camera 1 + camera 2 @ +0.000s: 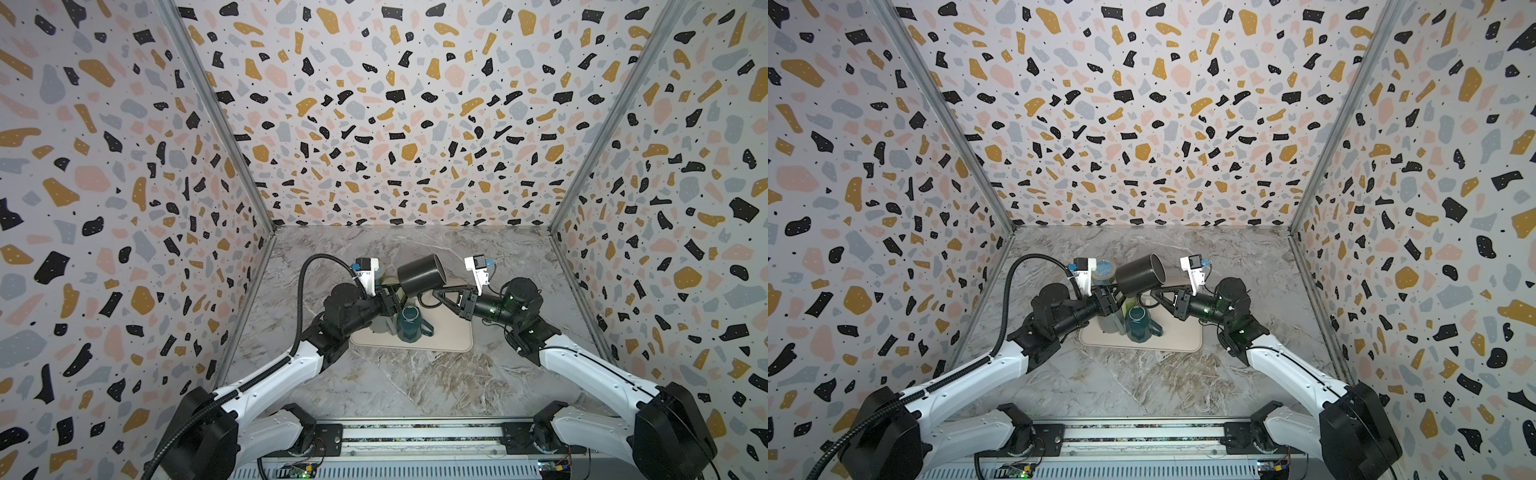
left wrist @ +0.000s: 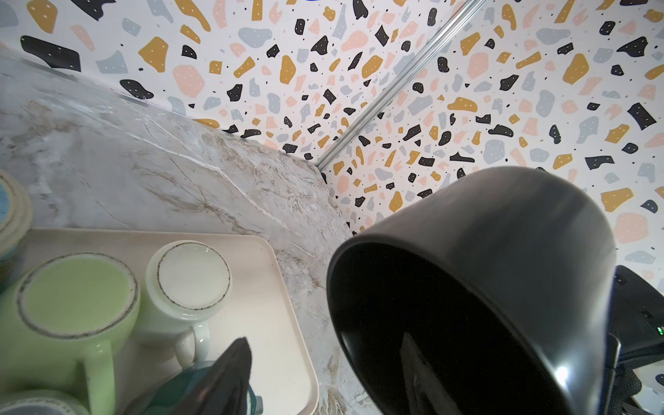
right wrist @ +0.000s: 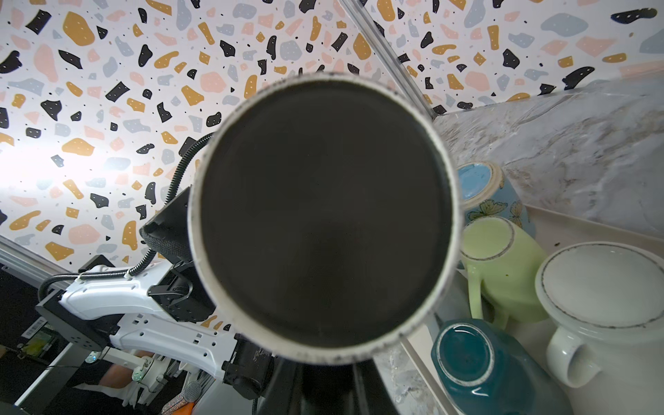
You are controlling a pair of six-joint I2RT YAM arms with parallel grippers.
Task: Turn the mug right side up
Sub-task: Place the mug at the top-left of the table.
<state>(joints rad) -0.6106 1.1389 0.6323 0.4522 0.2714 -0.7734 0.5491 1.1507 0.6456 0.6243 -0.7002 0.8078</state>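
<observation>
The black mug (image 1: 419, 272) (image 1: 1139, 272) hangs tilted on its side above the beige tray (image 1: 453, 332). Its base (image 3: 323, 215) faces the right wrist camera and its open mouth (image 2: 449, 323) faces the left wrist camera. My right gripper (image 1: 440, 293) (image 3: 323, 381) is shut on the mug at its handle, which loops just below the body. My left gripper (image 1: 392, 295) (image 2: 325, 363) is open at the mug's mouth. One of its fingers (image 2: 230, 377) stands clear outside the rim, and a dark shape like the other shows inside the mug.
Several mugs stand upside down on the tray: teal (image 1: 409, 322) (image 3: 467, 359), green (image 2: 72, 294) (image 3: 503, 258), white (image 2: 190, 280) (image 3: 603, 287) and blue (image 3: 481, 187). The tray lies on a marble table (image 1: 395, 374) enclosed by patterned walls.
</observation>
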